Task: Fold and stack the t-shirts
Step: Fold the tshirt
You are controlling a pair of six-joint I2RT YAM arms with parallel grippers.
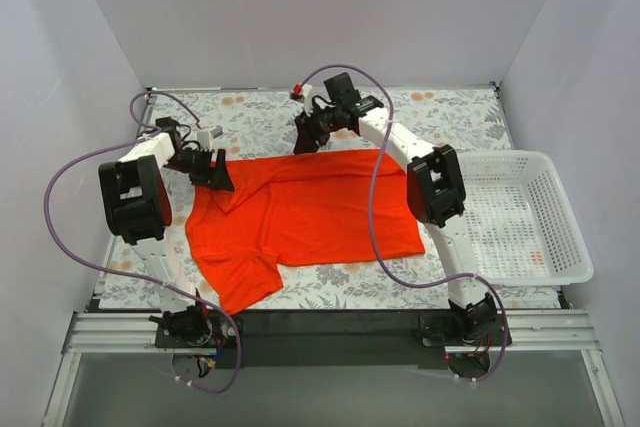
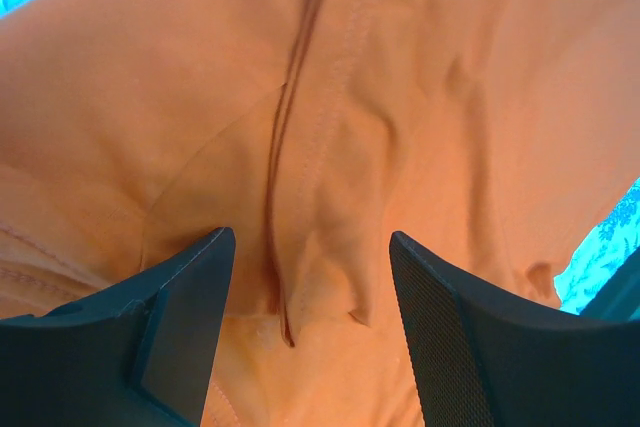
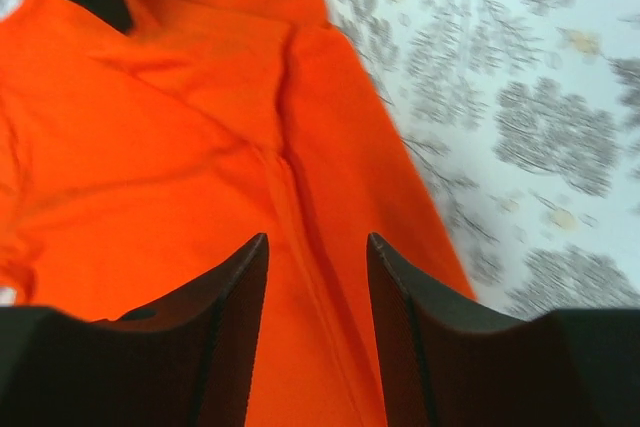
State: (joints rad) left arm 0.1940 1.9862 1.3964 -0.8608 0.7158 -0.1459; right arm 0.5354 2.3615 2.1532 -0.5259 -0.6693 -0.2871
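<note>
Just beyond the arm bases, the orange-red t-shirt (image 1: pixel 300 217) lies spread on the floral mat (image 1: pixel 450 117), with one short sleeve pointing toward the near-left corner and the body reaching to the right. A purple cable (image 1: pixel 372 217) from the right arm hangs across the right part of the cloth. To the right, a white basket (image 1: pixel 520 217) stands just beside the shirt, partly off the mat edge. At the far-left corner of the shirt, the left gripper (image 2: pixel 310 277) is low over the cloth with its fingers (image 2: pixel 180 307) wide apart. A raised wrinkle and a seam run between them, but nothing is clamped, and I cannot tell if the tips touch the fabric. Farther back, at the far edge of the shirt near its middle, the right gripper (image 3: pixel 318 277) hangs over the cloth. It is also open, with a narrower gap, and it holds nothing. A fold line passes below the gap, and bare mat shows on one side.
</note>
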